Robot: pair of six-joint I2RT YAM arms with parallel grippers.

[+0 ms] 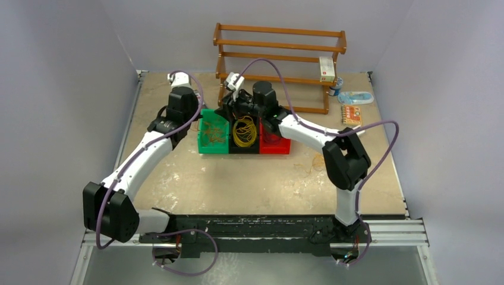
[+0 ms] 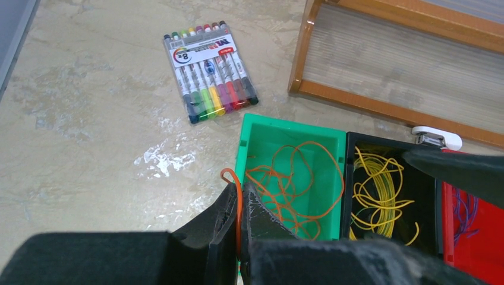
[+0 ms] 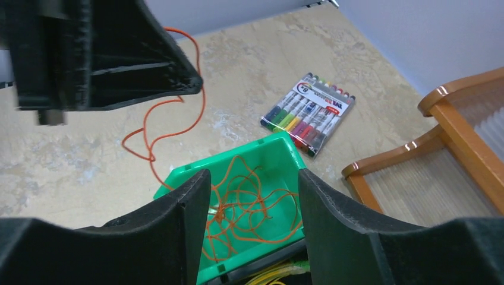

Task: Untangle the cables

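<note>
Arms both reach forward to the row of bins. My left gripper (image 2: 239, 196) is pinched tight on one orange strand (image 2: 236, 178), just beside the green bin (image 2: 285, 127). My right gripper (image 3: 254, 181) hangs spread above that bin's orange cables (image 3: 243, 208). Yellow cables (image 2: 374, 190) lie in the black bin (image 2: 380, 141), purple cables (image 2: 466, 208) in the red bin (image 2: 475, 261). On the marker pack (image 2: 208, 71) I read only "8".

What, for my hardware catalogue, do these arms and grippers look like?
The left arm and right arm have white link shells, black joint housings and a thin lilac hose looped alongside. The left gripper and right gripper are matte black, with wedge-shaped fingers.
</note>
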